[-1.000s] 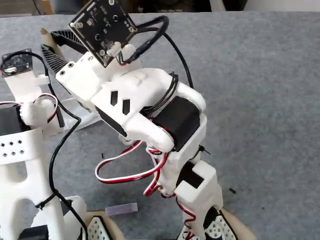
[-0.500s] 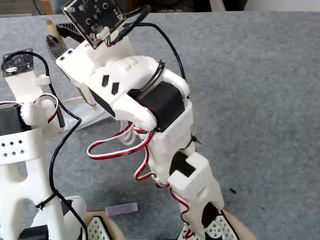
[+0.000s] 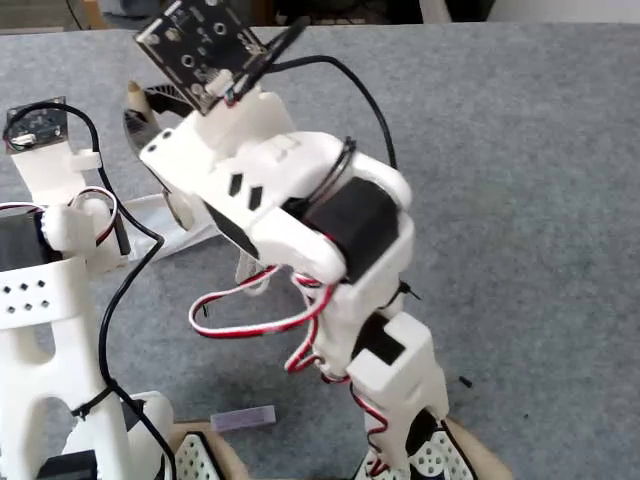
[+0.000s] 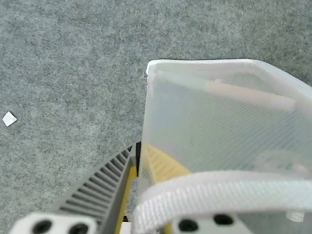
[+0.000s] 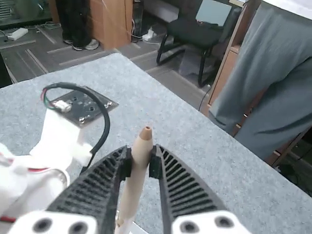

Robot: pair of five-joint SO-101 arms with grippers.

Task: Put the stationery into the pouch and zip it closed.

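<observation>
My right gripper (image 5: 140,163) is shut on a beige pen (image 5: 144,139) that sticks out past its fingertips. In the high view that gripper (image 3: 140,110) hangs above the table's far left with the pen (image 3: 133,93), over the translucent white pouch (image 3: 178,228). The left gripper (image 4: 141,157) is shut on the pouch (image 4: 214,126) at its webbing edge. A pale stick (image 4: 251,96) and a round item (image 4: 278,161) show faintly through the pouch wall. The right arm hides part of the pouch from above.
A small purple block (image 3: 243,418) lies near the front edge between the two arm bases. A tiny white scrap (image 4: 9,118) sits on the grey felt table (image 3: 520,180). The left arm's camera board (image 5: 80,105) stands just beyond the pen tip.
The right arm stayed at the far left with the pen; its gripper now sits slightly further right and lower. The left arm has kept still.
</observation>
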